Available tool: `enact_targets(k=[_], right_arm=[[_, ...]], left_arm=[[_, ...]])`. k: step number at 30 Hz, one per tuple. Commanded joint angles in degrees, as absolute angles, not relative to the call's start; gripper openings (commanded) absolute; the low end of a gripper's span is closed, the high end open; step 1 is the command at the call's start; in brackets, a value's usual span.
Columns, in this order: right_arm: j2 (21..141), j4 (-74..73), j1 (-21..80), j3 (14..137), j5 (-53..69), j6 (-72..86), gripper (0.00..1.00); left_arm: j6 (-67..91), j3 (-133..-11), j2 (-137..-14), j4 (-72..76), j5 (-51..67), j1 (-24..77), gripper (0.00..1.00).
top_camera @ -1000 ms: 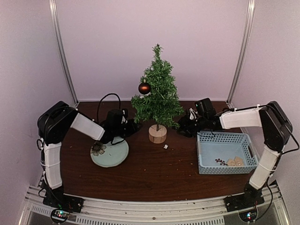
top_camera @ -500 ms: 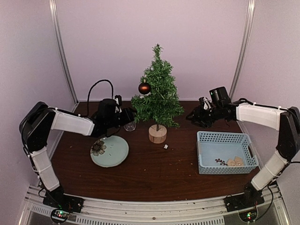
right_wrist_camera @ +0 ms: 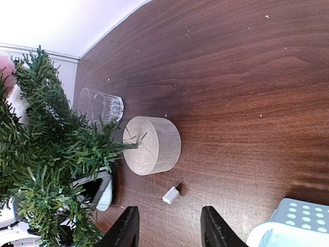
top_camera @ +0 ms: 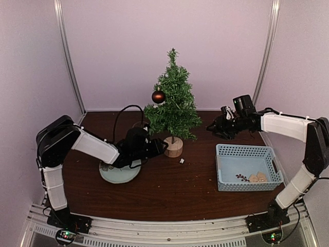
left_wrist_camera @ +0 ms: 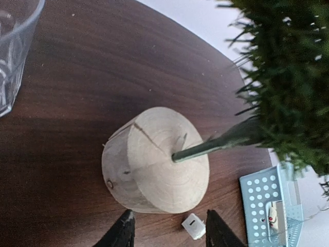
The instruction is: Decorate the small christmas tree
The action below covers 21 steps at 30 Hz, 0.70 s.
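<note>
Over the table [top_camera: 169,190], left fingers [left_wrist_camera: 123,234] and right fingers [right_wrist_camera: 128,229] hang apart, empty, near the small christmas tree [top_camera: 172,103]: light, bristly, probably tippy, best steadied by its stump base [left_wrist_camera: 157,159].

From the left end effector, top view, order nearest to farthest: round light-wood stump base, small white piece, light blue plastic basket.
1. Round light-wood stump base, beside the left end effector.
2. Small white piece, just past the base.
3. Light blue plastic basket, far right.
</note>
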<state>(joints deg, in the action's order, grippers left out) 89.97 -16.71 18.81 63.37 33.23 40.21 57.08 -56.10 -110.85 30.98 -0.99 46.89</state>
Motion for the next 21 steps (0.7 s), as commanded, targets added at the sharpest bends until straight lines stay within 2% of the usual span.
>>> enact_targets(k=[1, 10, 21], right_arm=[[89.8, -16.1, 18.4, 63.6, 34.2, 39.4, 0.42], [89.5, -16.3, 18.1, 63.4, 34.3, 39.4, 0.42], [90.7, -16.2, 17.9, 63.7, 34.9, 39.3, 0.42]], left_arm=[[61.5, -56.5, -114.5, 35.0, -3.9, 47.5, 0.46], [64.2, -58.9, -118.1, 32.5, -7.1, 47.9, 0.47], [63.3, -60.8, -118.4, 36.5, -6.3, 48.0, 0.46]])
